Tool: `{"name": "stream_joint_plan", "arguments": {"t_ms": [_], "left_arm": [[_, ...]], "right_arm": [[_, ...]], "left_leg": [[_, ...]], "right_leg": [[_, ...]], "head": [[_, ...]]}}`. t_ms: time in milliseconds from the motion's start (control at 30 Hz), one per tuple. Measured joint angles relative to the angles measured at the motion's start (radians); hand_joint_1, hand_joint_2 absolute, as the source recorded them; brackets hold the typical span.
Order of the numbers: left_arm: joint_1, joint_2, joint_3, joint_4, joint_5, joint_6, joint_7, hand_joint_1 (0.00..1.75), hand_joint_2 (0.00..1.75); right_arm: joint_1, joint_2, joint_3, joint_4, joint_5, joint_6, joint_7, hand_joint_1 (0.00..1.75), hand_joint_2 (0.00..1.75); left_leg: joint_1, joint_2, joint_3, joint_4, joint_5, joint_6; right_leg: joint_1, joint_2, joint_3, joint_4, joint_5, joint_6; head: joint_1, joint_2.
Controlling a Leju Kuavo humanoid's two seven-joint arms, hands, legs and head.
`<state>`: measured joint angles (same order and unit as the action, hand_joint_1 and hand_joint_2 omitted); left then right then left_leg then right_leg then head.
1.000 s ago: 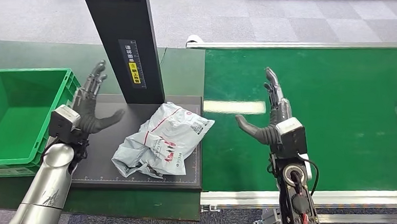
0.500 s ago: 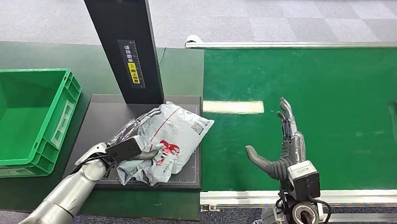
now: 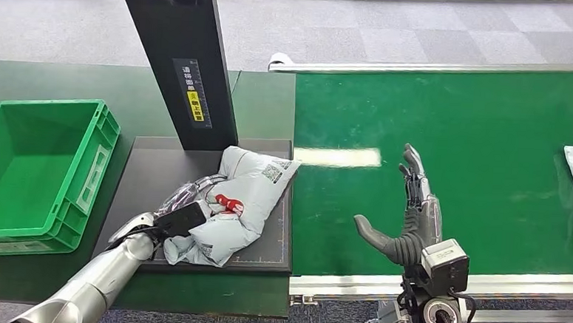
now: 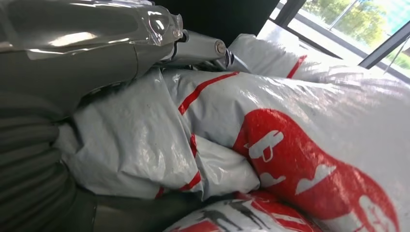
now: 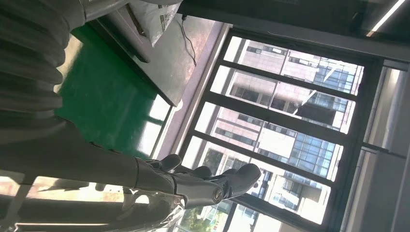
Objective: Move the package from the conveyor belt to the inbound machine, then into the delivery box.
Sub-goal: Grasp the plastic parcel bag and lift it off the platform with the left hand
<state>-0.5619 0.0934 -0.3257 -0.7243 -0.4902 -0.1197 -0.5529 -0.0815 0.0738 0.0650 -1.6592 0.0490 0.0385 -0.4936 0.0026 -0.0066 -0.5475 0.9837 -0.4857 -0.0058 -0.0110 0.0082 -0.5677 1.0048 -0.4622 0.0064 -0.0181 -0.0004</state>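
The left hand grips the package at its 8 o'clock corner on the inbound machine; thin film may slip. The right hand is spread, empty

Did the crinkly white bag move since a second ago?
Yes. The package has bunched up toward the black post, its right tip pulled in from the platform's edge by the belt. The left hand grips it.
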Motion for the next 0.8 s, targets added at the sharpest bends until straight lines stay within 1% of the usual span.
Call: {"name": "stream_joint_plan", "arguments": {"t_ms": [67, 133, 267, 500, 600, 667, 733, 800], "left_arm": [[0.018, 0.007, 0.007, -0.033, 0.051, -0.026, -0.014, 1.75, 1.75], [0.048, 0.017, 0.016, -0.092, 0.096, -0.059, -0.011, 1.75, 1.75], [0.09, 0.029, 0.029, -0.184, 0.123, -0.084, 0.004, 1.75, 1.75], [0.118, 0.038, 0.034, -0.244, 0.125, -0.089, 0.007, 1.75, 1.75], [0.135, 0.042, 0.04, -0.271, 0.173, -0.108, -0.025, 1.75, 1.75], [0.166, 0.052, 0.052, -0.338, 0.256, -0.135, -0.064, 1.75, 1.75], [0.199, 0.069, 0.069, -0.453, 0.346, -0.157, -0.086, 1.75, 1.75], [0.213, 0.084, 0.093, -0.58, 0.412, -0.161, -0.09, 1.75, 1.75]], "right_arm": [[-0.001, 0.001, 0.0, 0.001, -0.005, 0.0, 0.0, 0.0, 1.75], [-0.002, 0.002, 0.0, 0.003, -0.01, 0.0, 0.001, 0.0, 1.75], [-0.002, 0.002, -0.001, 0.007, -0.012, 0.0, 0.002, 0.0, 1.75], [-0.003, 0.003, -0.001, 0.009, -0.012, 0.0, 0.002, 0.0, 1.75], [-0.002, 0.003, -0.001, 0.01, -0.014, 0.0, 0.002, 0.0, 1.75], [0.0, 0.003, -0.002, 0.01, -0.02, -0.004, 0.0, 0.0, 1.75], [0.007, 0.003, -0.005, 0.01, -0.03, -0.01, -0.006, 0.0, 1.75], [0.018, 0.003, -0.012, 0.01, -0.038, -0.014, -0.014, 0.0, 1.75]], "left_leg": [[0.0, 0.0, 0.001, 0.0, 0.0, 0.0], [0.0, 0.0, 0.001, 0.0, 0.0, 0.0], [0.0, 0.0, -0.001, 0.0, 0.0, 0.0], [0.0, 0.0, -0.003, 0.0, 0.0, 0.0], [0.0, 0.0, -0.003, 0.0, 0.0, 0.0], [0.0, 0.001, -0.004, 0.0, 0.0, 0.0], [0.0, 0.001, -0.006, 0.0, 0.0, 0.0], [0.0, 0.001, -0.008, 0.0, 0.0, 0.0]], "right_leg": [[0.0, 0.0, 0.0, 0.0, 0.0, 0.0], [0.0, 0.0, 0.0, 0.0, 0.0, 0.0], [0.0, 0.0, -0.001, 0.0, 0.0, 0.0], [0.0, 0.0, -0.003, 0.0, 0.0, 0.0], [0.0, 0.0, -0.004, 0.0, 0.0, 0.0], [0.0, 0.001, -0.006, 0.0, 0.0, 0.0], [0.001, 0.001, -0.009, 0.0, 0.0, 0.0], [0.001, 0.001, -0.01, 0.0, 0.0, 0.0]], "head": [[0.0, 0.0], [0.0, 0.0], [0.0, 0.0], [0.0, 0.0], [0.0, 0.0], [0.0, 0.0], [0.0, 0.0], [0.0, 0.0]]}}
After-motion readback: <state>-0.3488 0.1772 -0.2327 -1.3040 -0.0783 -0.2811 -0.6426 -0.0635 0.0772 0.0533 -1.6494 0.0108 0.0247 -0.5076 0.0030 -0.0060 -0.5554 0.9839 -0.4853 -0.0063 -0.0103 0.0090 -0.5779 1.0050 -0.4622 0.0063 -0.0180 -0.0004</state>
